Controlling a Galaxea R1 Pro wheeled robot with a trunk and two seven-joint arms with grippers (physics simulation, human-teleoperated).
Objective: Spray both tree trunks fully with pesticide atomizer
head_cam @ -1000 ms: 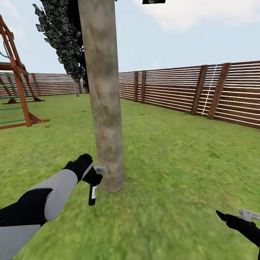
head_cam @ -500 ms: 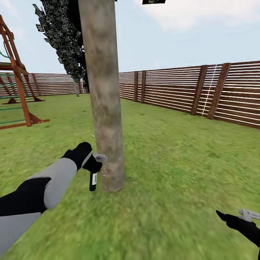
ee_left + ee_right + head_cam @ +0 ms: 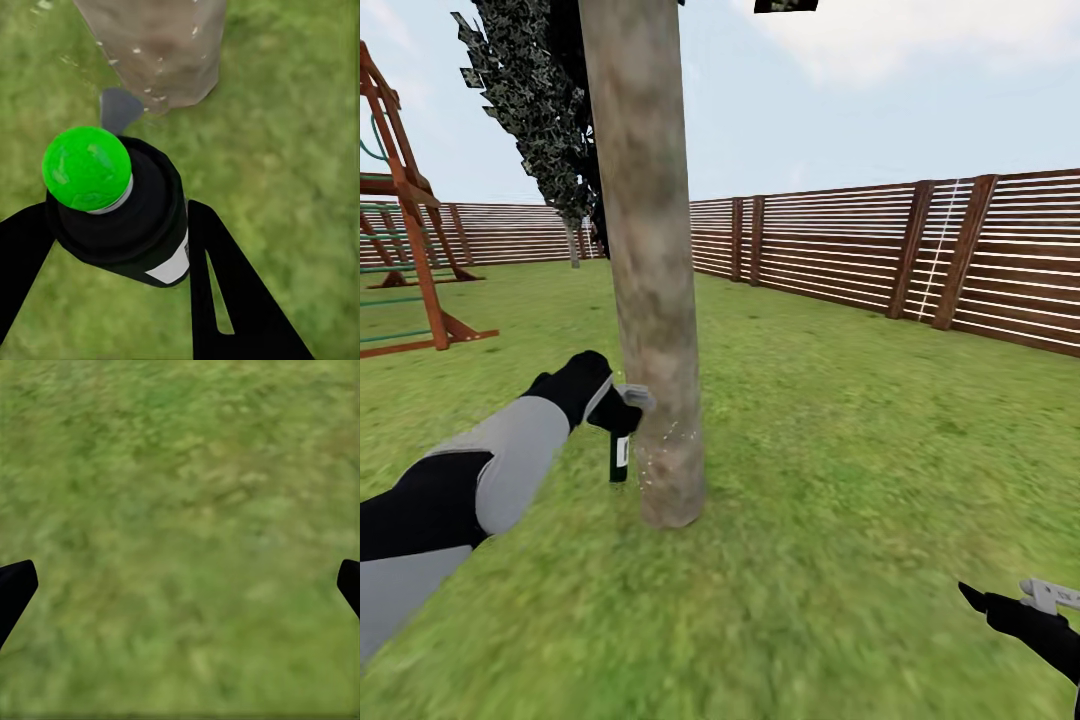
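Note:
A thick grey-brown mottled tree trunk [image 3: 650, 270] rises from the grass floor [image 3: 840, 470] right in front of me. My left gripper [image 3: 618, 408] is shut on the dark pesticide atomizer [image 3: 620, 455], held upright with its grey trigger head [image 3: 636, 396] against the trunk's left side. Small pale spray specks dot the bark [image 3: 660, 450] near the nozzle. In the left wrist view the atomizer [image 3: 124, 217] sits between the black fingers [image 3: 225, 292], green cap toward the camera, the trunk's base [image 3: 161, 45] just beyond. My right gripper [image 3: 1015, 605] hangs open low over the grass [image 3: 180, 532].
A brown slat fence [image 3: 880, 245] rings the lawn behind and to the right. A red wooden play frame [image 3: 405, 250] stands at the far left. A dark conifer [image 3: 535, 110] rises behind the trunk. Open grass lies to the right of the trunk.
My left arm has lifted the atomizer up along the trunk's left side, and spray specks now show on the bark. The right arm has not moved.

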